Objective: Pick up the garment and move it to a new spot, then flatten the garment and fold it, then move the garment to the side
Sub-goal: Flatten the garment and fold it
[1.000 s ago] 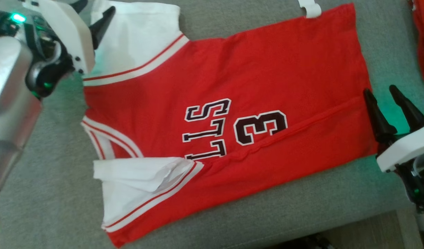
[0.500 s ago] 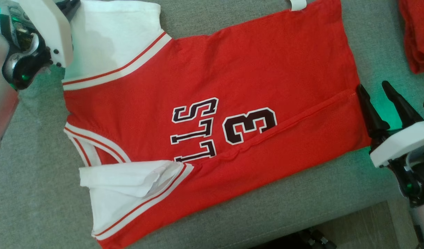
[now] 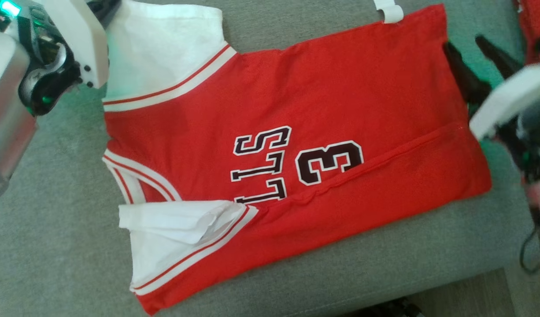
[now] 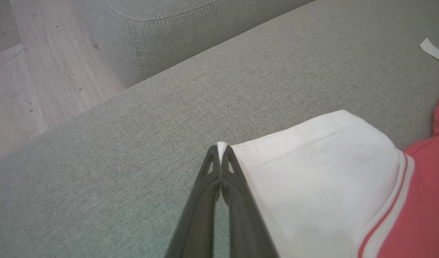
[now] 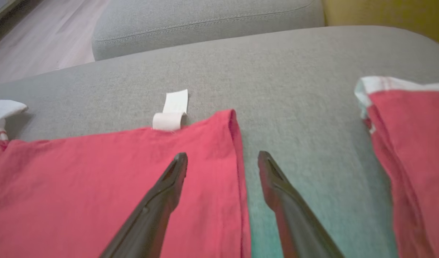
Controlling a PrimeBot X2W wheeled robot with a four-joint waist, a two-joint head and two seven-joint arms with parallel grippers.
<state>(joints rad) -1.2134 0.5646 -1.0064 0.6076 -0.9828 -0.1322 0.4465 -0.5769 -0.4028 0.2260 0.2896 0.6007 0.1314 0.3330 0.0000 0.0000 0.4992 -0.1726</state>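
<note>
The left gripper (image 4: 221,148), sitting at 11 o'clock in the head view at the end of a silver forearm (image 3: 5,110), is pinching its two dark fingers tightly together on a white corner of the garment (image 4: 312,172), with the fingers pointing toward 1 o'clock. The right gripper (image 5: 223,157), at 2 o'clock in the same view, is holding its fingers spread wide and gripping nothing, its tips pointing toward 11 o'clock ahead of a white wrist housing (image 3: 508,97).
</note>
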